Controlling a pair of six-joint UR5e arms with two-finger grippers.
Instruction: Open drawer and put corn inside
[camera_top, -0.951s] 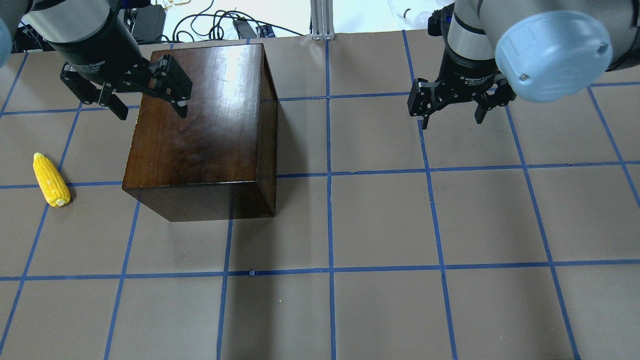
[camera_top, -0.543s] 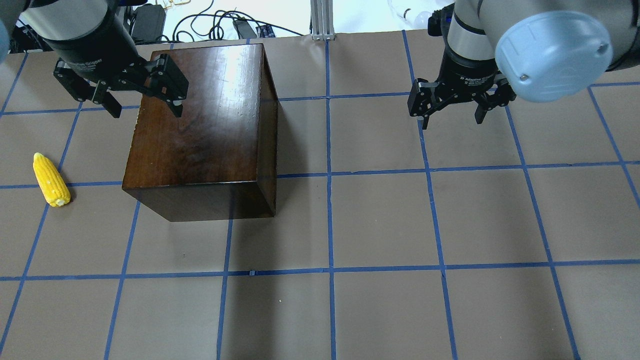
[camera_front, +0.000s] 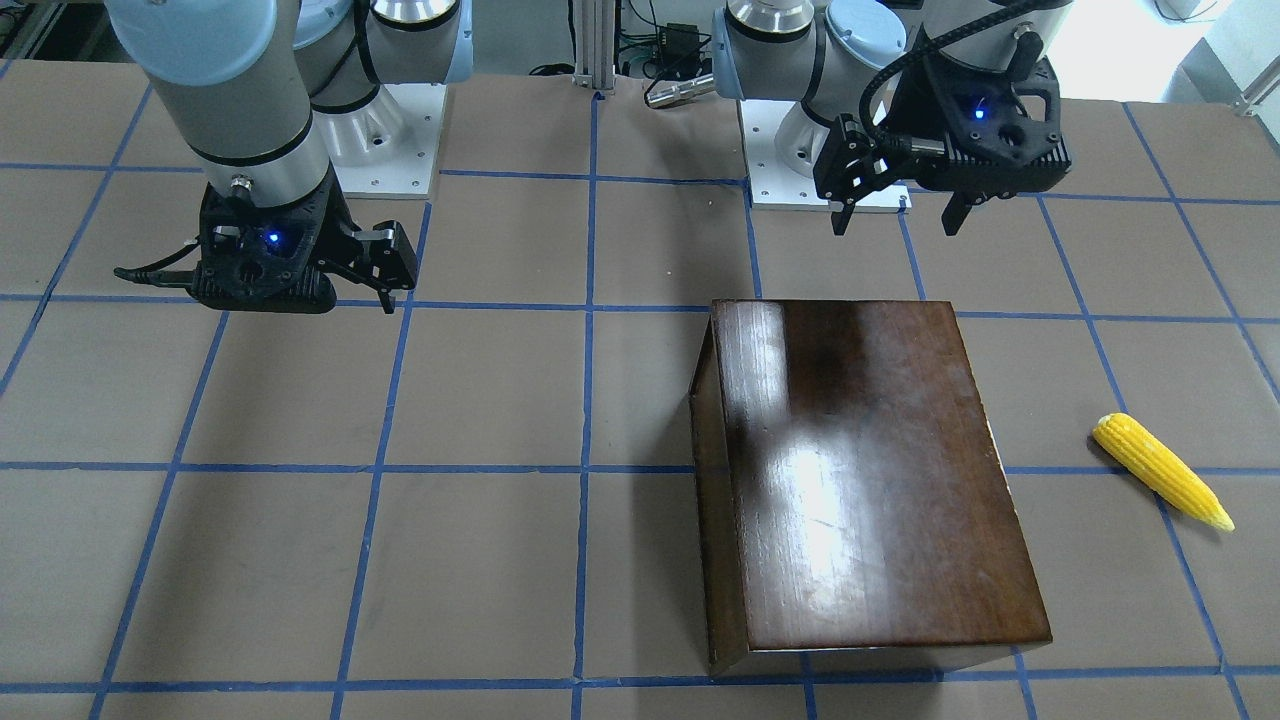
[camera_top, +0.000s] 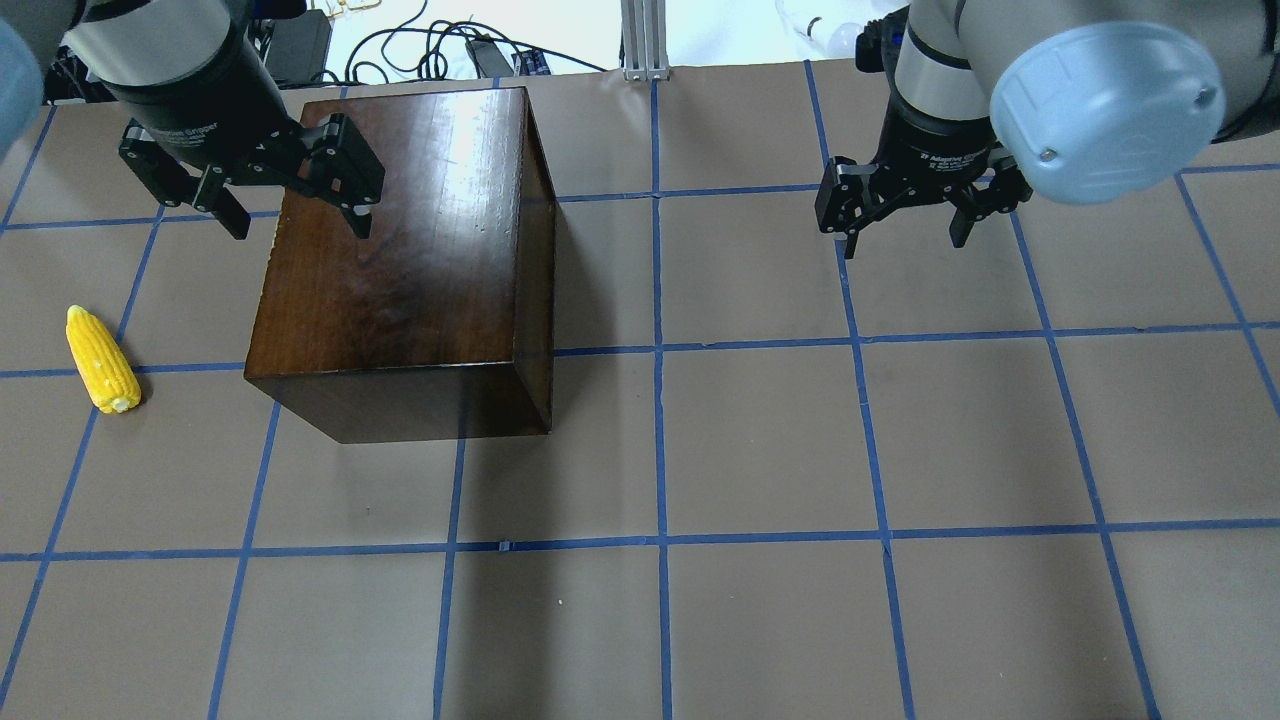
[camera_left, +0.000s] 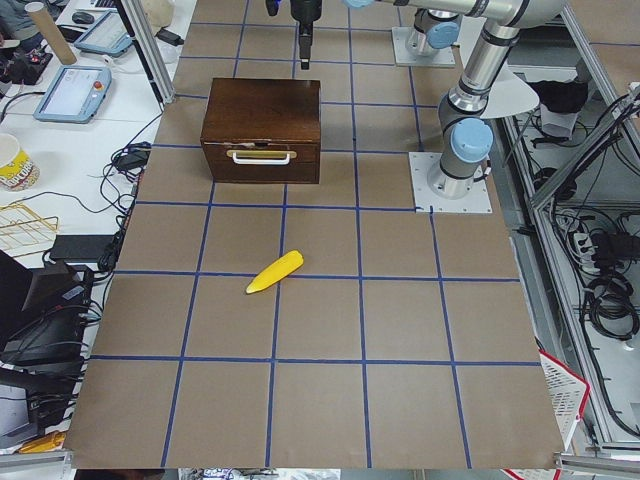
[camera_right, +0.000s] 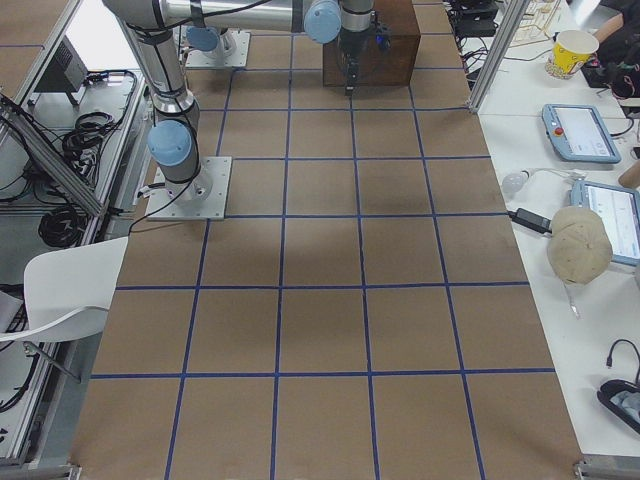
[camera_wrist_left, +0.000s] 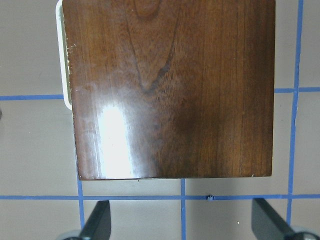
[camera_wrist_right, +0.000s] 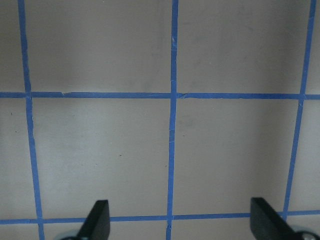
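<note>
left gripper (camera_top: 300, 225): fingers apart, empty; drifted sideways and back over the last second, hovering by the box (camera_top: 400, 250) edge
right gripper (camera_top: 905, 243): fingers apart, empty, unmoved
drawer (camera_left: 262, 158): shut
corn (camera_top: 101, 360): on the surface (camera_top: 800, 450), beside the box, not touching
meaning: opening not begun; left arm probably aligning

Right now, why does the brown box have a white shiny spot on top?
It is glare, light bouncing off the glossy box. Front-facing view: a bright patch in the middle of its top. Overhead view: a pale streak nearer the top of the picture. Left wrist view: a white blob at the lower left. The spot shifts with each camera's angle.
</note>
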